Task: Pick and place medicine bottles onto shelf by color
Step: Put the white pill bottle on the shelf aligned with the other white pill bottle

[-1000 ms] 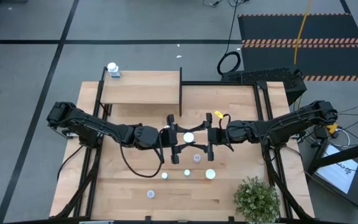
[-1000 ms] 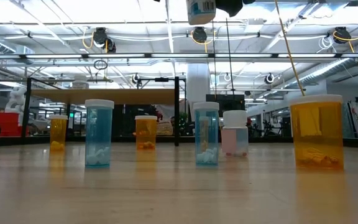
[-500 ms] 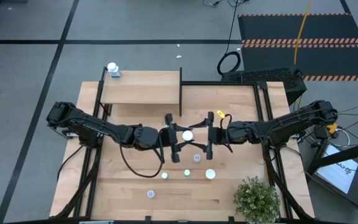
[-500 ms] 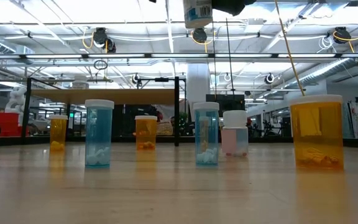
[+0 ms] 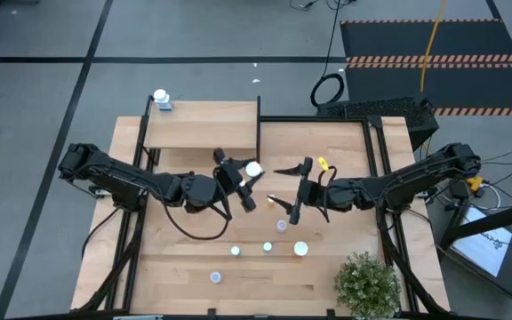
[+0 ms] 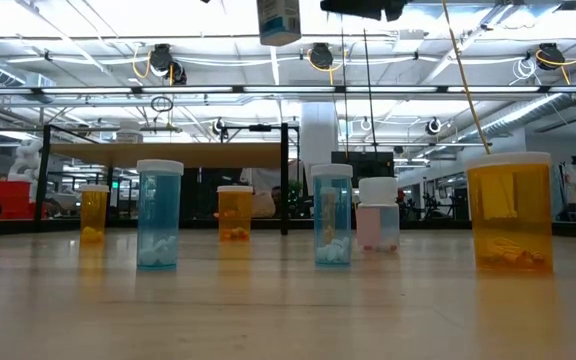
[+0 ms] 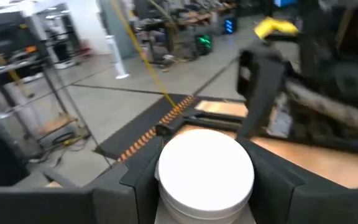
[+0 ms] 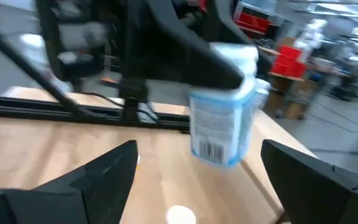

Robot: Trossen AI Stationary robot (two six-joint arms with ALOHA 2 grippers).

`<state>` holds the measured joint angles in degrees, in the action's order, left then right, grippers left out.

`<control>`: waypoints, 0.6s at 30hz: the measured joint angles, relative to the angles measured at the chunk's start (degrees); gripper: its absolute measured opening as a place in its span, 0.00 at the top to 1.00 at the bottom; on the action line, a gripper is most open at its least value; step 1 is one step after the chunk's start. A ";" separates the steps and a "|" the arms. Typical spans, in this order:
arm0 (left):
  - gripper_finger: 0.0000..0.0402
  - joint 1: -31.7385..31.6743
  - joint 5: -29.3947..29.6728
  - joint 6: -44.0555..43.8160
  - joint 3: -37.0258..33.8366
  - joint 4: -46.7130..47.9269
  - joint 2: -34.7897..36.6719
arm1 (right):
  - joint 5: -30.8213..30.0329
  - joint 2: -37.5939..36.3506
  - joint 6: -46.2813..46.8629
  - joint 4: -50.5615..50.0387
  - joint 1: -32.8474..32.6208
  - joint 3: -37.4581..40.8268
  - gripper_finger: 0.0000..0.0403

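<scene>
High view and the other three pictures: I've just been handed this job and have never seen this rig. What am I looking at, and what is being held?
Two dark robot arms work at a wooden table. The high view looks straight down. The low view looks level across the tabletop. Each wrist view looks out past one arm's own fingers.

The left end effector grips a white-capped medicine bottle, lifted above the table. The right end effector faces it, open and empty.

The low view shows six bottles standing: three amber bottles, two blue bottles and one white bottle. The shelf is at the far side, with one more bottle at its corner. A potted plant stands at the near edge.
</scene>
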<state>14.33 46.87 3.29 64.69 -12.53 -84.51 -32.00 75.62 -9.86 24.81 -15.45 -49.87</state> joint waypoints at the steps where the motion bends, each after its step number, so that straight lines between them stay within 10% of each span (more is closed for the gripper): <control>1: 0.54 -0.26 0.73 -0.45 0.00 -0.36 0.00 | -1.26 0.92 -0.36 2.26 0.01 -0.01 0.16; 18: 0.52 -1.10 -3.78 -8.89 0.02 -1.08 -0.04 | -8.68 17.64 -19.87 32.21 2.60 0.00 0.16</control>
<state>13.23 43.09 -5.60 64.71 -13.61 -84.55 -40.68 93.26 -29.73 57.03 -12.85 -49.87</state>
